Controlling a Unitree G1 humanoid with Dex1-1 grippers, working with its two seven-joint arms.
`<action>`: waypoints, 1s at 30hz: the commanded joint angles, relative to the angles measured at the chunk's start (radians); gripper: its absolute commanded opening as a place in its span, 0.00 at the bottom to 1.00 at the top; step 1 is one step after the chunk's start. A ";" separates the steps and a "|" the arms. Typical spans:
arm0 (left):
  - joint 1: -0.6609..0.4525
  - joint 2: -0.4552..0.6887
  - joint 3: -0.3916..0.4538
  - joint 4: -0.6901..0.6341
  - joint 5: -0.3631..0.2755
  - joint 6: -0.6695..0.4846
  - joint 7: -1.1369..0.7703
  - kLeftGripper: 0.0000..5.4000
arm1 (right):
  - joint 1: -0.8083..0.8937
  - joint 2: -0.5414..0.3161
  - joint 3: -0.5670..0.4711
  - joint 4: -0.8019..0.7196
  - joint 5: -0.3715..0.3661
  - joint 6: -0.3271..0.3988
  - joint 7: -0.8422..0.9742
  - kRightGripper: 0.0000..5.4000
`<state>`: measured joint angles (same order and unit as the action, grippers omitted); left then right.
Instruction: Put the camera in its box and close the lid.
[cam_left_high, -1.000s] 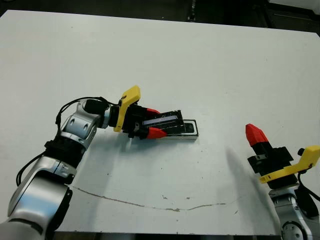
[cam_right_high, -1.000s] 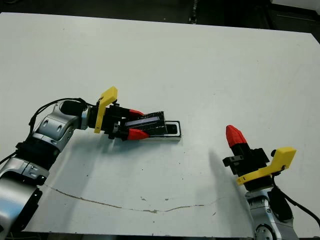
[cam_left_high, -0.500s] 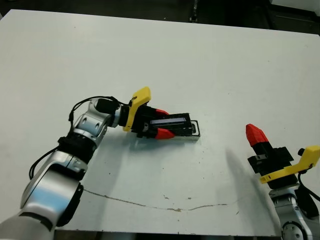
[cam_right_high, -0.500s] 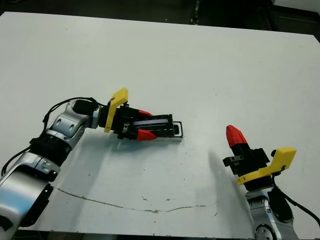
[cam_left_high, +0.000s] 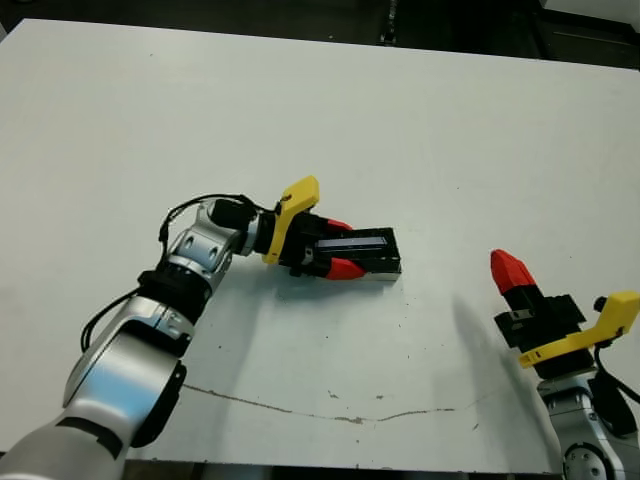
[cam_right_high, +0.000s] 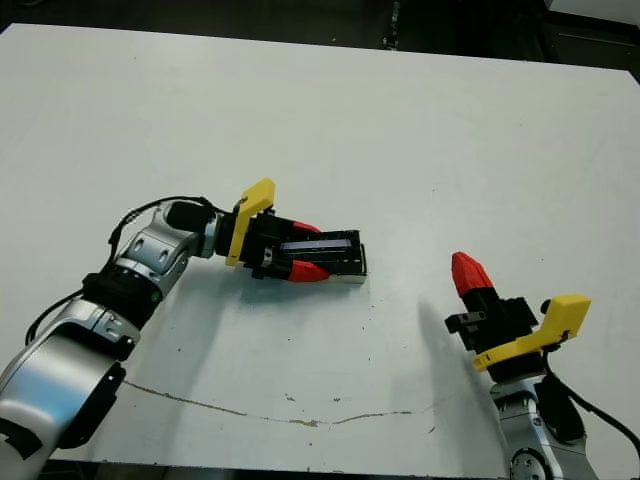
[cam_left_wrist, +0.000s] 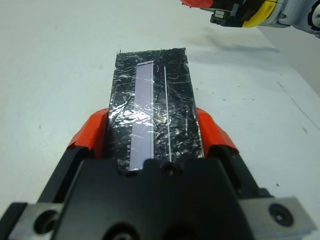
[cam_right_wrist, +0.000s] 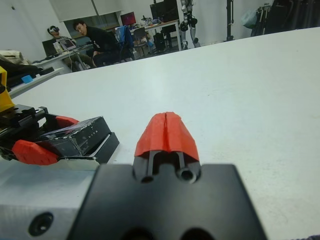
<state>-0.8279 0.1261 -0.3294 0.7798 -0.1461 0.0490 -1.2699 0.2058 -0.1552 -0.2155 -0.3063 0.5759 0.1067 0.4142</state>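
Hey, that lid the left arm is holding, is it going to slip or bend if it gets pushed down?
The lid looks stiff: it juts flat past the left gripper without sagging. Its crinkled glossy wrap may be slippery, so it might slide between the jaws. Being flat, it shouldn't roll.

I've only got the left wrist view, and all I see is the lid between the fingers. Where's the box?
Observer: The box is directly under the lid. In the head view only its pale side wall peeks out below.
Operator: Is the lid seated?
Observer: It seems not. The right wrist view shows the lid's end riding above the box's dark end, with the left end effector clamped on the lid.
Operator: And the right end effector?
Observer: The right end effector is shut and holds nothing. It sits apart from the box, on the robot's right.
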 joint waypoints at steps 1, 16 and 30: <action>0.055 -0.095 -0.063 0.045 0.048 -0.001 -0.008 0.58 | 0.010 -0.003 -0.011 0.007 -0.004 -0.009 0.001 0.00; 0.077 -0.176 -0.051 0.092 0.065 -0.078 0.067 0.58 | 0.012 -0.004 -0.010 0.001 0.003 0.004 -0.004 0.00; 0.106 -0.169 -0.105 -0.027 0.144 0.038 0.206 0.78 | 0.016 -0.005 -0.009 -0.006 0.002 0.013 -0.016 0.00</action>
<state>-0.7832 0.0625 -0.3607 0.7376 -0.0339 0.0529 -1.0770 0.2086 -0.1543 -0.2156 -0.3076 0.5771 0.1072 0.4048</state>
